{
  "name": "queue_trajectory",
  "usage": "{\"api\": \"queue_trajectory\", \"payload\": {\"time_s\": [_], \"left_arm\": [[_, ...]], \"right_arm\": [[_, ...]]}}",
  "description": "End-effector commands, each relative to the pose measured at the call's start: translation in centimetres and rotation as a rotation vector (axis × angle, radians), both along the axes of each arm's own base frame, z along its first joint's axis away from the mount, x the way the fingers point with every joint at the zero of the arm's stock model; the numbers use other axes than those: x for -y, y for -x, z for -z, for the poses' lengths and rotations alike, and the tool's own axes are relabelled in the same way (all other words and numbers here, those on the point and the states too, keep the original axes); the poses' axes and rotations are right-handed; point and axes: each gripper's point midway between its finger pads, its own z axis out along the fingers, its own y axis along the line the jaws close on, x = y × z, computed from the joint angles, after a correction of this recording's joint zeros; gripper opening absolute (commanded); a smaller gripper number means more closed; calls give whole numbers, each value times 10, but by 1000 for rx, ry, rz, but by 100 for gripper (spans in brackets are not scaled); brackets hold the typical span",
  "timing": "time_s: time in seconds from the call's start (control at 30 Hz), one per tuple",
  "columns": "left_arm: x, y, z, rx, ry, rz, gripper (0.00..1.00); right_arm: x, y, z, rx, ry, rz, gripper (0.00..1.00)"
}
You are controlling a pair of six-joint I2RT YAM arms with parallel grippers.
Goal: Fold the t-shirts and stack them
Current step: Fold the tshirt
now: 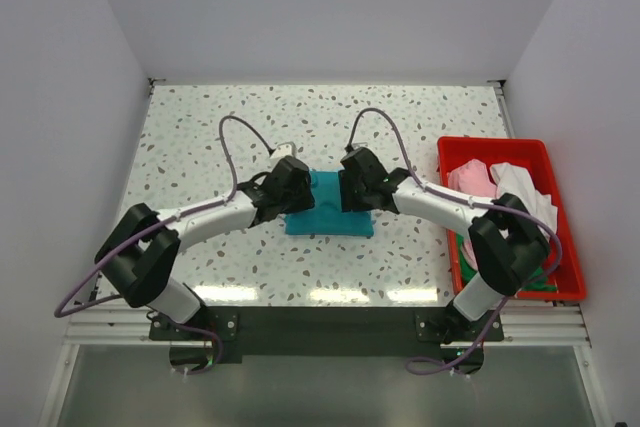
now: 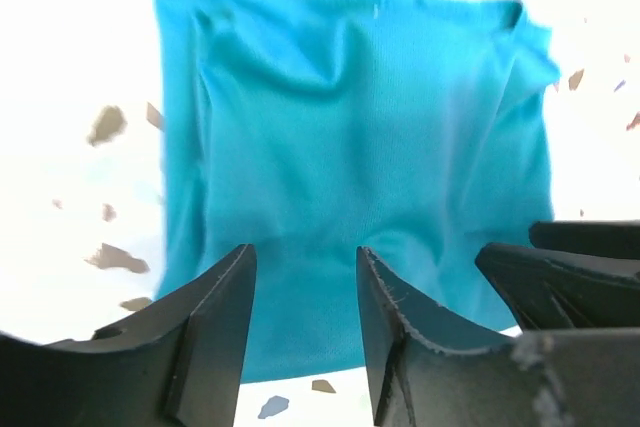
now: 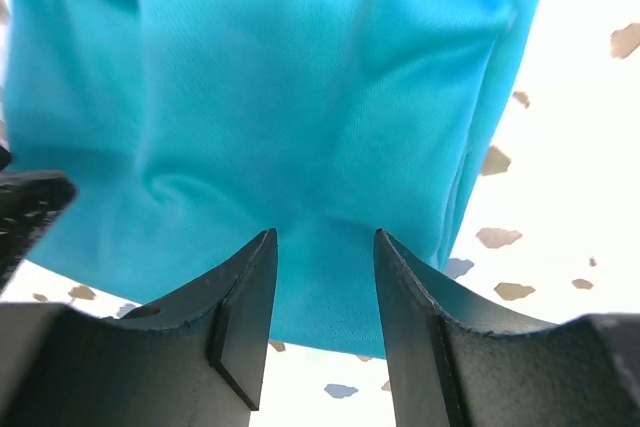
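Left tool (image 2: 305, 257) and right tool (image 3: 325, 237) hover part-open over teal t-shirt (image 1: 328, 215).

Teal shirt (image 1: 328, 219): plain, beneath both grippers. Left gripper (image 2: 305, 277), right gripper (image 3: 325, 247): black. Table (image 1: 200, 137): white, brown-grey speckle. Bin (image 1: 495, 144), beyond right gripper: red; holds pink shirt (image 1: 468, 179), white shirt (image 1: 522, 187). Cables (image 1: 223, 135): purple.

T-shirt (image 1: 330, 219) lies on the table (image 1: 200, 147) between left pincer (image 2: 305, 267) and right pincer (image 3: 325, 247), bin (image 1: 490, 142) to its right.
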Motion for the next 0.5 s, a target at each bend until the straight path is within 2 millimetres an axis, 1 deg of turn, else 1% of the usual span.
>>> {"api": "queue_trajectory", "payload": {"time_s": [0.0,0.03,0.07,0.1,0.13,0.17,0.2,0.27,0.3,0.33,0.37,0.4,0.47], "left_arm": [[-12,-39,-52,146,-69,-73,50],[-17,-46,-56,160,-114,-56,50],[-16,-57,-66,189,-121,-48,50],[-16,-63,-61,193,-167,-3,50],[-18,-68,-61,192,-189,12,49],[-18,-75,-65,198,-204,28,49],[-18,-79,-55,180,-240,58,49],[-19,-84,-52,163,-278,101,49],[-18,-85,-44,147,-295,127,48],[-18,-85,-42,141,-309,146,48],[-17,-86,-41,130,-305,161,48],[-16,-86,-35,116,-305,173,48],[-14,-88,-34,116,-304,195,48]], "right_arm": [[5,-33,-35,111,24,46,47],[4,-42,-44,134,28,45,47],[7,-49,-47,152,40,56,47],[8,-60,-48,161,46,58,47],[8,-64,-47,161,46,56,47],[8,-68,-46,161,45,56,47],[10,-75,-45,165,47,63,47],[11,-82,-39,151,64,60,46],[15,-86,-38,151,76,71,46],[16,-89,-32,142,86,67,46],[16,-91,-30,137,84,69,46],[20,-94,-27,129,87,79,46],[26,-98,-21,120,96,91,46]]}}
